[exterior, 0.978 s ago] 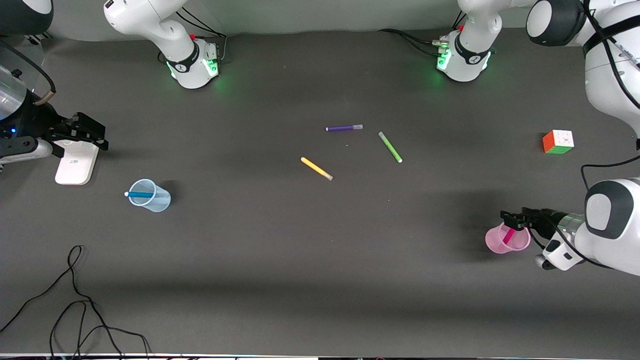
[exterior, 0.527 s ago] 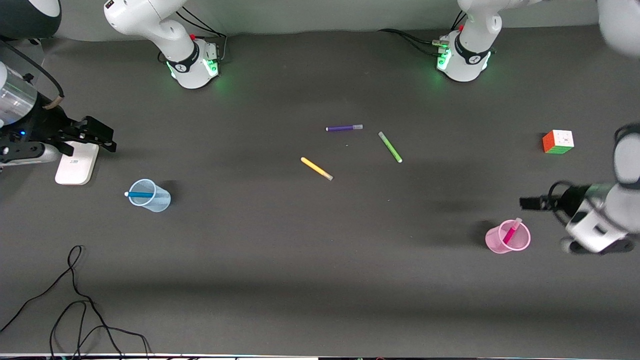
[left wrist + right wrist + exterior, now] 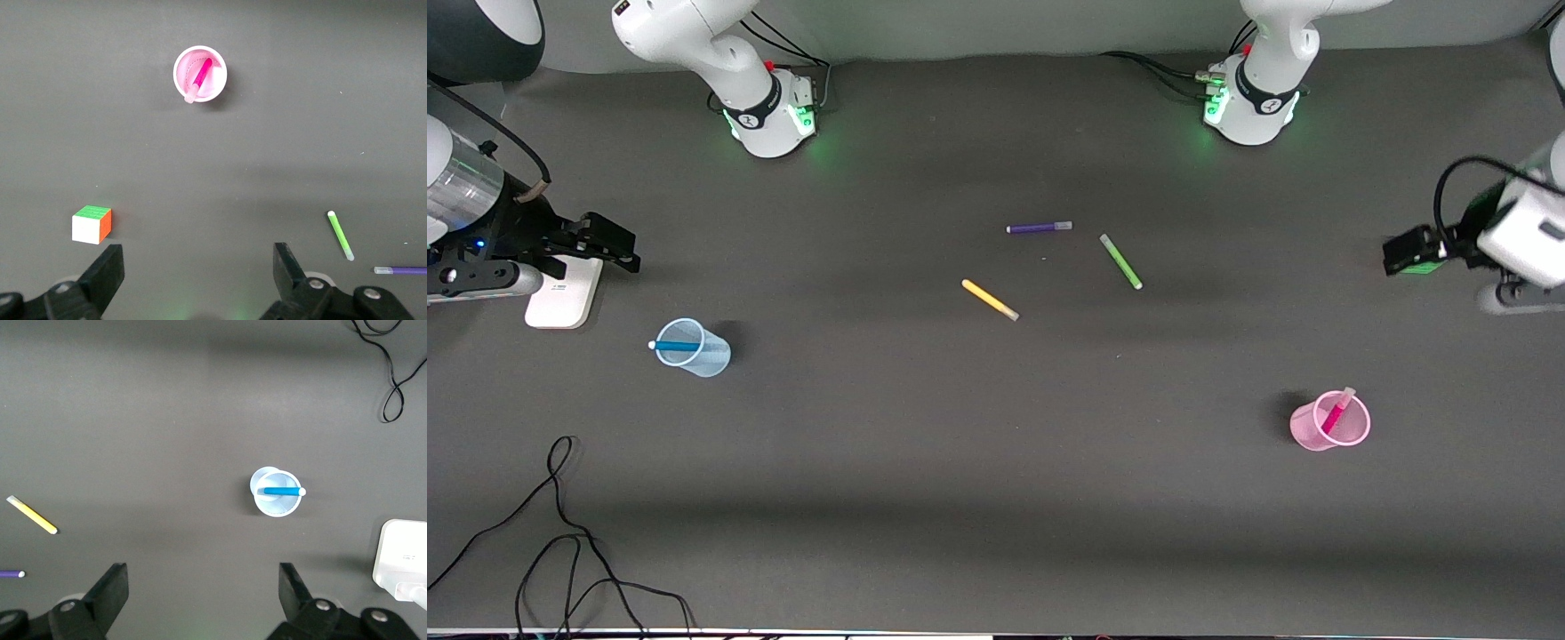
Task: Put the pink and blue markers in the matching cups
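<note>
The pink marker (image 3: 1336,412) stands tilted in the light pink cup (image 3: 1316,433) toward the left arm's end; both show in the left wrist view, marker (image 3: 202,72) in cup (image 3: 217,80). The blue marker (image 3: 677,346) leans in the light blue cup (image 3: 707,356) toward the right arm's end; the right wrist view shows marker (image 3: 280,491) and cup (image 3: 273,506). My left gripper (image 3: 1400,256) is open and empty, up over the cube. My right gripper (image 3: 611,246) is open and empty, over the white block's edge.
A purple marker (image 3: 1039,228), green marker (image 3: 1120,261) and yellow marker (image 3: 989,300) lie mid-table. A colour cube (image 3: 91,224) sits at the left arm's end, a white block (image 3: 562,298) at the right arm's end. A black cable (image 3: 560,533) lies near the front edge.
My left gripper has let go of the pink marker in the pink cup and pulled up and away to over the cube. My right gripper has drifted slightly toward mid-table.
</note>
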You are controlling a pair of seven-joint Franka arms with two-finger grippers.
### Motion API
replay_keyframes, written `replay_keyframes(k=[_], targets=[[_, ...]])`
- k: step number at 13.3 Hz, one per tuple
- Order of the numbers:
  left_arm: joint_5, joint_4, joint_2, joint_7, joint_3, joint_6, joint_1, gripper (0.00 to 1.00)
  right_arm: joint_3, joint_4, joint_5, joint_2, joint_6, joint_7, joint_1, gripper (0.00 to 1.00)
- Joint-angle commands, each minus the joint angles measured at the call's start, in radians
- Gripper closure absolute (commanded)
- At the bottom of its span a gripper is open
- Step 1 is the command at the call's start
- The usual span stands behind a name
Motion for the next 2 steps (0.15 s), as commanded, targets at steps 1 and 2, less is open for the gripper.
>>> replay_keyframes(k=[1, 2], targets=[[0.008, -0.067, -0.07, -0.015, 0.01, 0.025, -0.012, 0.0, -0.007, 0.015, 0.014, 0.007, 0.006, 0.023, 0.006, 0.0], [0.002, -0.056, -0.066, -0.007, 0.01, 0.025, -0.01, 0.01, -0.007, 0.017, 0.012, 0.007, 0.006, 0.023, 0.006, 0.0]])
